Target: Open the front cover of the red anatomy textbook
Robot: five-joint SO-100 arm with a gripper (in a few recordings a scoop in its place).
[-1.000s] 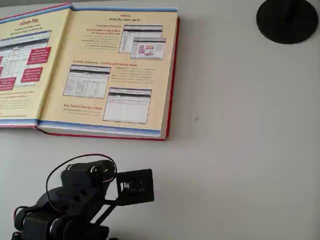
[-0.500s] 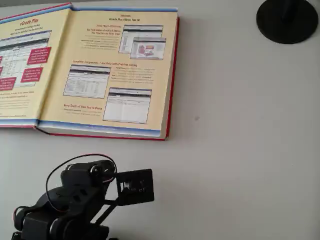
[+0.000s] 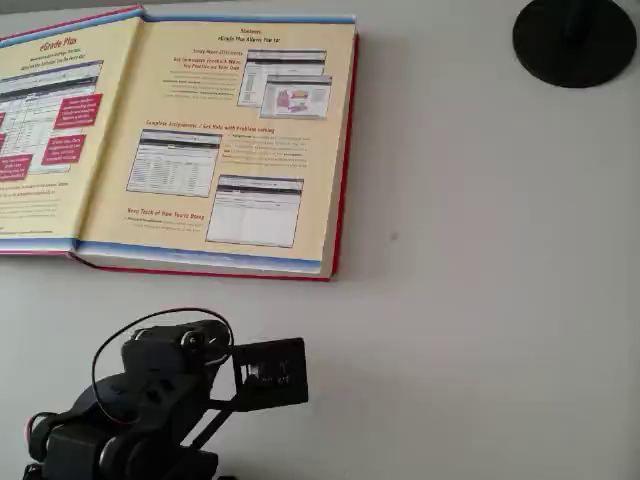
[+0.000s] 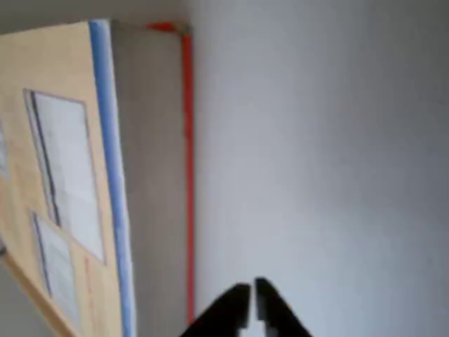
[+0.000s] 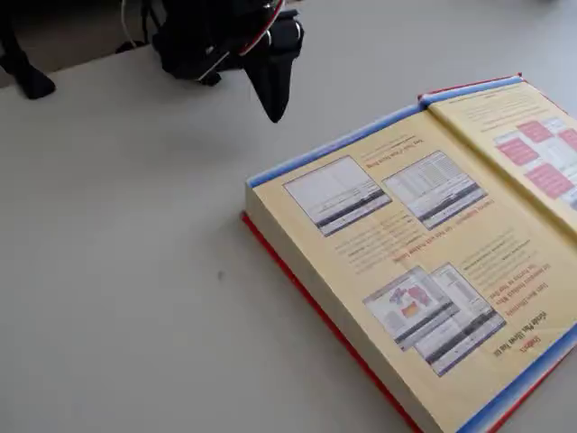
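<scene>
The red anatomy textbook [image 3: 215,140] lies open at the far left of the worktop [image 3: 480,300] in the overhead view, its front cover [image 3: 45,130] flat leftward; the hand [image 4: 250,298], fingertips together and empty, hangs apart from it.

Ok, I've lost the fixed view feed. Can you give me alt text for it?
The red anatomy textbook lies open on the pale table, its front cover folded flat at the right edge with yellow endpapers facing up. The black gripper hangs shut above the table at top, clear of the book.
</scene>
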